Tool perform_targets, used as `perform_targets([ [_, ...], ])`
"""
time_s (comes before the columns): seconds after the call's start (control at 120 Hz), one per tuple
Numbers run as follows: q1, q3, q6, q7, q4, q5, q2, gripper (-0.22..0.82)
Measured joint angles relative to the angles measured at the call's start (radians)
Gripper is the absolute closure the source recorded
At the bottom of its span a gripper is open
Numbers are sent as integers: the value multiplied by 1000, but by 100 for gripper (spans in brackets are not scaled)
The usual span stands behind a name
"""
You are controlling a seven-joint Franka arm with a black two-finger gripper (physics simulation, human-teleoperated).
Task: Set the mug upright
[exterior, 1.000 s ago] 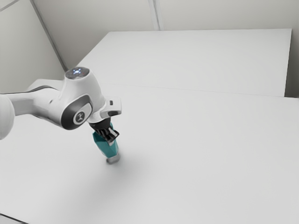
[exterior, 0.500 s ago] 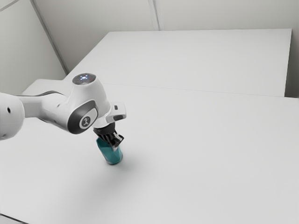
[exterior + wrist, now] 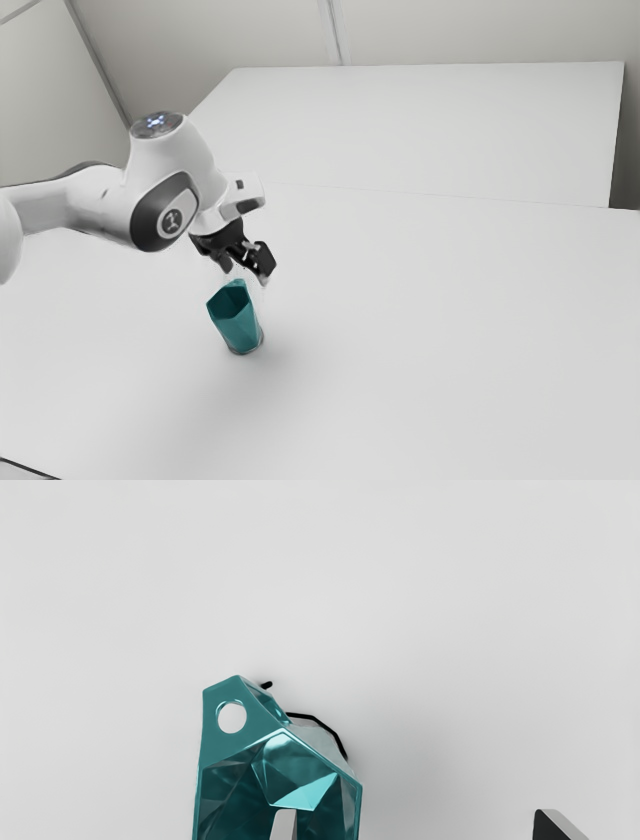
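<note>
Pincer [image 3: 246,274] spread, wrist view crops mug [image 3: 220,750]

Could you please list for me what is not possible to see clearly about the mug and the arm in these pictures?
- Exterior view: the far outer side of the mug, hidden by its own body.
- Exterior view: the base of the arm, cut off by the left edge.
- Wrist view: part of the mug's opening, cut off by the bottom edge.
- Wrist view: part of its inside, behind a fingertip.
</note>
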Motion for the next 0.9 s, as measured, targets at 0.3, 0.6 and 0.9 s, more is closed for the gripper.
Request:
perform_targets([
  [0.3,3,-2,-337,-19,371,-40,117,4],
  [0.6,59,-23,-565,-31,584,-36,201,2],
  [0.9,93,-28,-726,-38,763,-31,237,2],
])
